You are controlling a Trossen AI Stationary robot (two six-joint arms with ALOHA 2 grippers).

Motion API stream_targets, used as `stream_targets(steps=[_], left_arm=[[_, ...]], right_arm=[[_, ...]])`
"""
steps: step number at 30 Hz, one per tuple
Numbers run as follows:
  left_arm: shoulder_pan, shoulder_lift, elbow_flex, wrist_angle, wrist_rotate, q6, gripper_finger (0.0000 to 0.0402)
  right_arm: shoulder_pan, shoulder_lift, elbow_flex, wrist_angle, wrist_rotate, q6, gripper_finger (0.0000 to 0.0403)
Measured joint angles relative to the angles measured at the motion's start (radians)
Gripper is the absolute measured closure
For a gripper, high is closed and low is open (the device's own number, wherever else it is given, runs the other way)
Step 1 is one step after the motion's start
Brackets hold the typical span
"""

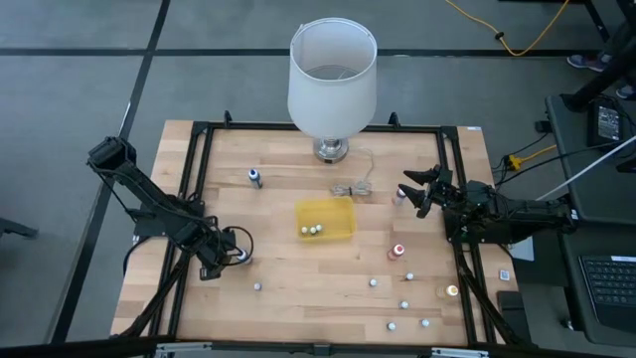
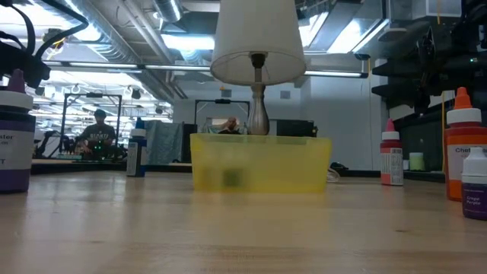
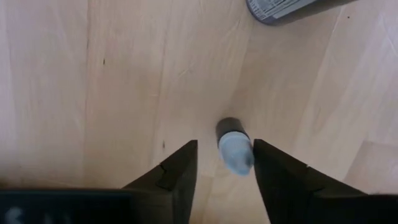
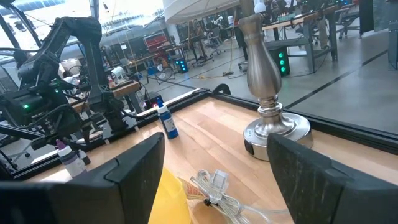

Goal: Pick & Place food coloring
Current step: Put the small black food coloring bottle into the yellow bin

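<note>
My left claw (image 3: 224,167) straddles a small bottle (image 3: 235,149) on the wooden table (image 3: 93,81), fingers (image 3: 171,180) not quite touching it.

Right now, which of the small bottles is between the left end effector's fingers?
The bottle on the table's left side, with a pale bluish top. It stands alone between the left end effector fingers; the others are scattered elsewhere, untouched.

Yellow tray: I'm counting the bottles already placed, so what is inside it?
From above, the yellow tray holds about three small bottles in a row near one end. The low view shows only a dark blur through its wall, so nothing more can be told.
</note>
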Motion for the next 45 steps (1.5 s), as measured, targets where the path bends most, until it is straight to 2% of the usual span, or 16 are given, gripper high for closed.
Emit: stream_targets(steps=[10, 18, 24, 32, 39, 45], left_arm=[[0.000, -0.018, 0.003, -0.004, 0.000, -0.018, 0.0355], [0.030, -0.082, 0.090, -0.042, -0.041, -0.024, 0.0344], [0.075, -0.127, 0.211, -0.171, -0.138, -0.007, 0.0349], [0.163, -0.133, 0.388, -0.377, -0.183, 0.086, 0.0349], [0.264, -0.077, 0.535, -0.458, -0.247, 0.204, 0.0349], [0.343, 0.027, 0.655, -0.471, -0.283, 0.296, 0.0349]], right_arm=[[0.000, 0.000, 0.000, 0.000, 0.000, 0.000, 0.0120], [0.000, 0.000, 0.000, 0.000, 0.000, 0.000, 0.0120], [0.000, 0.000, 0.000, 0.000, 0.000, 0.000, 0.0120], [0.000, 0.000, 0.000, 0.000, 0.000, 0.000, 0.0120], [0.000, 0.000, 0.000, 0.000, 0.000, 0.000, 0.0120], [0.000, 0.000, 0.000, 0.000, 0.000, 0.000, 0.0120]])
